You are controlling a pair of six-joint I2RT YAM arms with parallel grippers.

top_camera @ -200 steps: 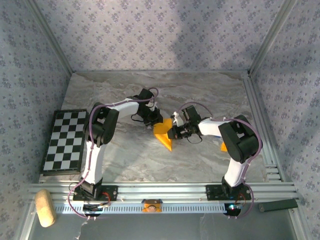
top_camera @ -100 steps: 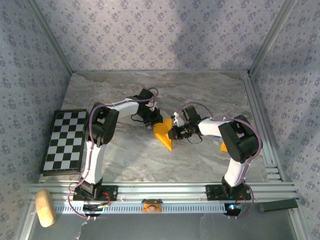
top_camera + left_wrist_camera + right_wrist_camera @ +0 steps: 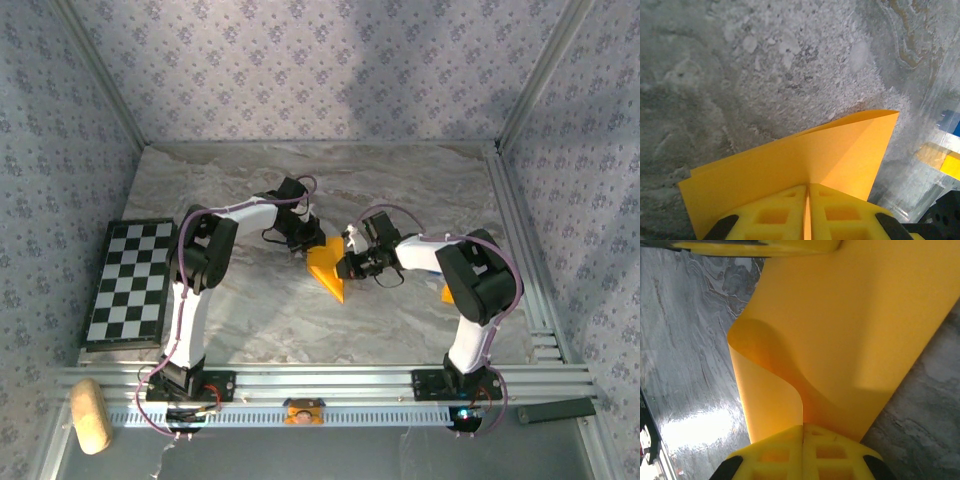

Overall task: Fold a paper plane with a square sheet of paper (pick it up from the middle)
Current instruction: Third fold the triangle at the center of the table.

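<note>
The orange-yellow sheet of paper (image 3: 327, 270) is folded into a broad wedge that points toward the near edge, not a slim paper plane. It is held just above the marble table (image 3: 400, 180) at mid-table. My left gripper (image 3: 311, 243) is shut on its far left edge, and in the left wrist view the yellow fingers (image 3: 775, 212) of the left gripper (image 3: 807, 186) pinch a crease of the paper (image 3: 790, 160). My right gripper (image 3: 346, 266) is shut on the right side. In the right wrist view, where the right gripper (image 3: 803, 428) pinches the paper (image 3: 850, 325), a loose layer curls up.
A black-and-white chequered board (image 3: 128, 282) lies at the table's left edge. A tiny orange bit (image 3: 446, 292) sits by the right arm. Aluminium rails (image 3: 522, 250) run along the right side and the front. A cork-coloured cylinder (image 3: 88, 415) and a dark bar (image 3: 556, 410) lie below the front rail.
</note>
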